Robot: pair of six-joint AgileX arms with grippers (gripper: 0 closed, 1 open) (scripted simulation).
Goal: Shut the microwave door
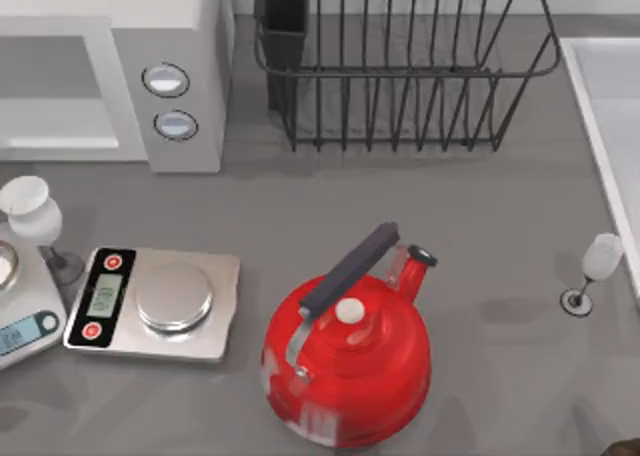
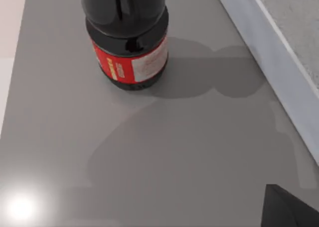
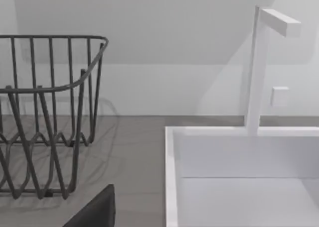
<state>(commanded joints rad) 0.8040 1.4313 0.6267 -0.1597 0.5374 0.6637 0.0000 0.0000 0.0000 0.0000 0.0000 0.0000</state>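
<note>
**Approach not begun; door yet to be reached**

The microwave stands at the table's far left corner. Left of its dials is a white frame; whether that is the door or the bare cavity, I cannot tell. The rack sits just right of it. The kettle fills mid-table, while the scales and a glass crowd the microwave's front.

I judge the left gripper nearer, though apart or together cannot be told for it or the right gripper. The next move calls for a high path over the scales.
</note>
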